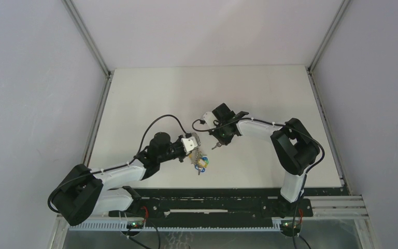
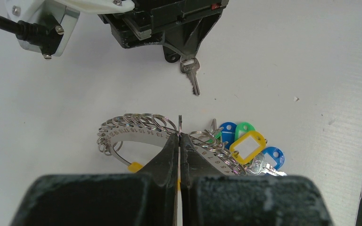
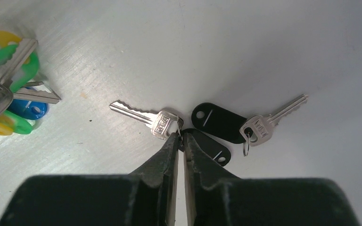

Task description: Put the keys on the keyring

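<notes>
While the left jaws clamp the numbered keyring [image 2: 136, 134], the right jaws pinch a silver key [image 3: 146, 118] at its head. Black tags [image 3: 219, 122] lie beside it.

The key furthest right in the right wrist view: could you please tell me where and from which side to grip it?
The key lies flat on the table, with its blade pointing up-right and a black tag against its left end. I would therefore probably take its head from straight above, pinching across the head's two side edges, which look clear of the tag.
</notes>
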Available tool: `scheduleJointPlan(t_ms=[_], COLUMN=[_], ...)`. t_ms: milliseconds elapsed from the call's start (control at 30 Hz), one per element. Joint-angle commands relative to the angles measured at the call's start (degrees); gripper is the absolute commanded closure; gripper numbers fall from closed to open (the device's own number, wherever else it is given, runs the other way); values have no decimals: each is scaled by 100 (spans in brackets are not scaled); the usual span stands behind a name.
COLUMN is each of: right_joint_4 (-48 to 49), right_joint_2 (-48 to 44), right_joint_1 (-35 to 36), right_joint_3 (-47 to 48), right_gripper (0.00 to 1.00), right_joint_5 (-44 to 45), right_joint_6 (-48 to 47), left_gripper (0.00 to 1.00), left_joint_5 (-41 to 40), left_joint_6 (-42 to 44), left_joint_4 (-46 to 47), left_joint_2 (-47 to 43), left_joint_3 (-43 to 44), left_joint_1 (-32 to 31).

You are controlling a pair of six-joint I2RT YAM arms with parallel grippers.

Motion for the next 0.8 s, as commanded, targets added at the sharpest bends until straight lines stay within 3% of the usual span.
scheduleJointPlan(t_ms=[0,100,267,767], right_joint_4=[52,-41,-44,1416], right_joint_2=[11,-84,-568,-3389], right_joint_1=[45,46,103,412], right_joint_3=[188,182,-14,-1745], right_gripper=[94,100,100,100], right_joint_5=[38,63,53,-153], right_joint_6=[-51,20,238,414], left_gripper=[100,100,100,100], left_joint_5=[-3,-9,-29,203], left_joint_6=[-40,-41,-32,-53], left_joint_4=[223,217,226,359], left_joint_2=[-169,-165,-213,-1080], left_joint_3=[294,302,277,37], left_joint_1=[-23,-22,-27,-22])
